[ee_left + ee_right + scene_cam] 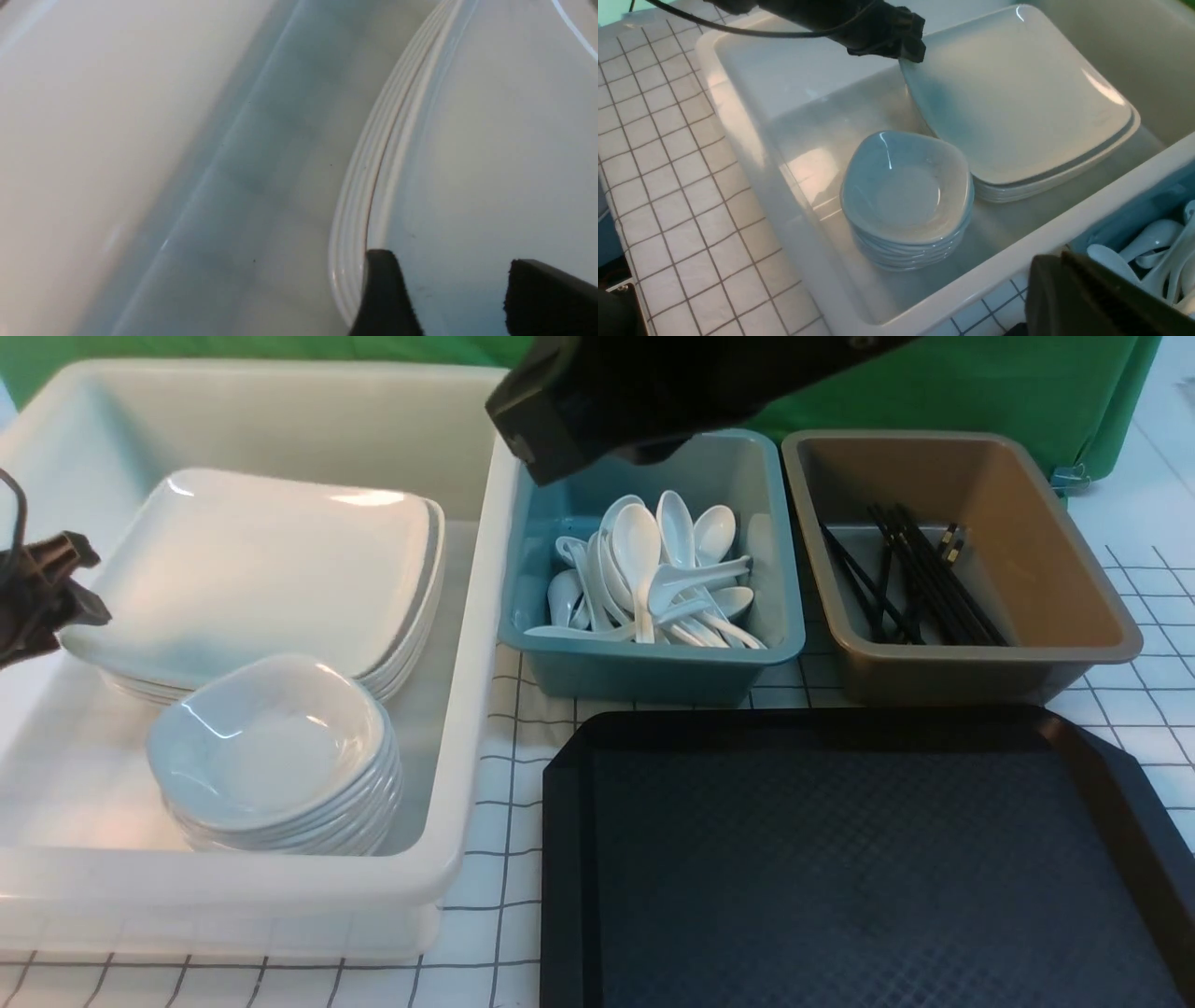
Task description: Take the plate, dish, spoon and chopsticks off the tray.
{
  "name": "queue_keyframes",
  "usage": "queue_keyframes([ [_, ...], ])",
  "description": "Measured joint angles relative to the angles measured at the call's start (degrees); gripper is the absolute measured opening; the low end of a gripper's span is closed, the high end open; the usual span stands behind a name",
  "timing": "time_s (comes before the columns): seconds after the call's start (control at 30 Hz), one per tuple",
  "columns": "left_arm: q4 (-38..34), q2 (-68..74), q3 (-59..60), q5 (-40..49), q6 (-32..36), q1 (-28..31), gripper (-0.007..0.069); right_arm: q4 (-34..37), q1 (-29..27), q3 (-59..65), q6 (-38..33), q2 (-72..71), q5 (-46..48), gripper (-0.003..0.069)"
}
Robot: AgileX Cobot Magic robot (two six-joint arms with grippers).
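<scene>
Left tool (84, 581) at the left edge of the front view, inside the white tub (467, 644), fingers (383, 294) spread apart. Between them in the left wrist view, the glossy surface of the plate (490, 163), one finger right at its rim. No telling from these views whether either finger touches it. Same plate (261, 569) in the upper left of the front view, topmost of a stack, tool at its left corner (910, 49).

Lower in the frame, just beside that stack, a pile of small white dishes (271, 747), also in the tub.

Right tool (607, 411) a dark bulk at the top centre, above the teal tub (653, 658), pressed together, fingers not made out. In that tub, a heap of white spoons (653, 569).

To the right, a brown tub (1074, 569) with black chopsticks (915, 579) lying in it, gold bands toward the far end.

Lower right, the black tray (840, 859), diamond texture showing across it, on the grid-patterned counter (509, 859).
</scene>
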Motion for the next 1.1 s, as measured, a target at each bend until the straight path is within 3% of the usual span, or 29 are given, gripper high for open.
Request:
queue_keyframes([
  [0.1,4.2,-0.3,0.0,0.1,-0.1,0.0,0.0476,0.1,0.0,0.0,0.1,0.0,0.8,0.0009],
  [0.27,10.4,-2.0,0.0,0.2,-7.5,0.0,0.0496,0.1,0.0,0.0,1.4,0.0,1.8,0.0009],
  [0.37,11.0,-3.3,0.0,1.8,-9.5,0.0,0.0448,0.1,0.0,0.0,1.5,0.0,2.1,0.0009],
  [0.57,11.0,-13.0,0.2,14.0,-1.9,-4.2,0.0063,-6.0,0.0,-2.3,3.6,0.0,0.9,0.0009],
  [0.6,11.0,-15.4,0.5,15.5,-0.7,-5.7,0.0035,-8.3,0.0,-3.3,4.7,0.0,1.0,0.0009],
  [0.83,18.7,-37.3,5.5,18.4,2.0,-16.5,-0.0004,-27.1,0.0,-7.8,10.7,-2.7,9.2,0.0009],
  [1.1,20.9,-58.9,15.3,21.6,1.5,-22.8,-0.0004,-35.9,0.0,-1.0,18.7,-13.6,11.1,0.0009],
])
